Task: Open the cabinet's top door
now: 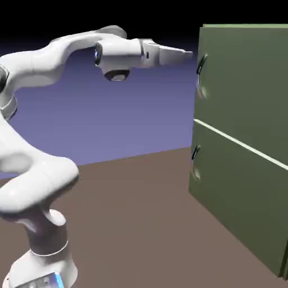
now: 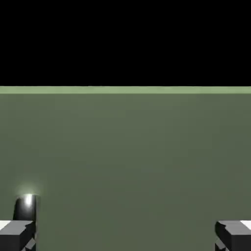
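My fingers (image 2: 125, 235) were spread wide and empty just short of the top door (image 1: 247, 84), still shut on the cabinet (image 1: 242, 185), and I judged its stiff, slick curved handle (image 1: 200, 76) the only hold.

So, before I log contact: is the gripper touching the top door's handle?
Apart. In the exterior view, blue backdrop shows between the gripper tip and the handle on the top door.
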